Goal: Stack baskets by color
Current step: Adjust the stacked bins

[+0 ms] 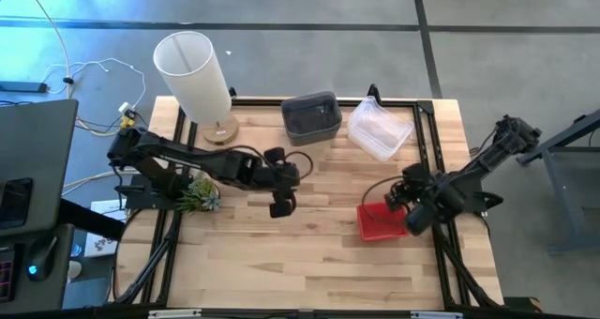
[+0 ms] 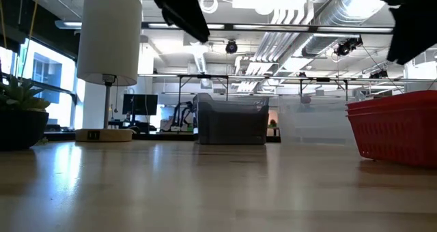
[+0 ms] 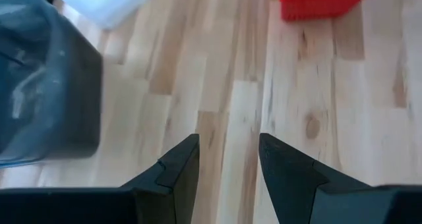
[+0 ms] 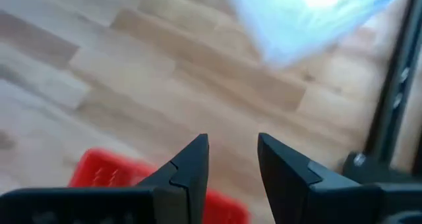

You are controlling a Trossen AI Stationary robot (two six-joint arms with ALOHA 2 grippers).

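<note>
High view is showing the white cylindrical lamp (image 1: 194, 72) and green plant (image 1: 199, 195) well to the left of the left gripper (image 1: 281, 206), which is hovering spread and empty. Right gripper (image 1: 410, 206), fingers apart, is hanging over the red mesh baskets (image 1: 379, 221); smooth dark grey baskets (image 1: 311, 117) and clear translucent baskets (image 1: 379, 129) are sitting along the wooden table (image 1: 309, 263)'s far edge.

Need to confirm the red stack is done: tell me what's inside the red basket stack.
Nothing loose shows inside the red basket stack. The low view shows at least two red rims nested; the exact count is hidden by the outer wall. The open right gripper covers its right edge from above.
</note>
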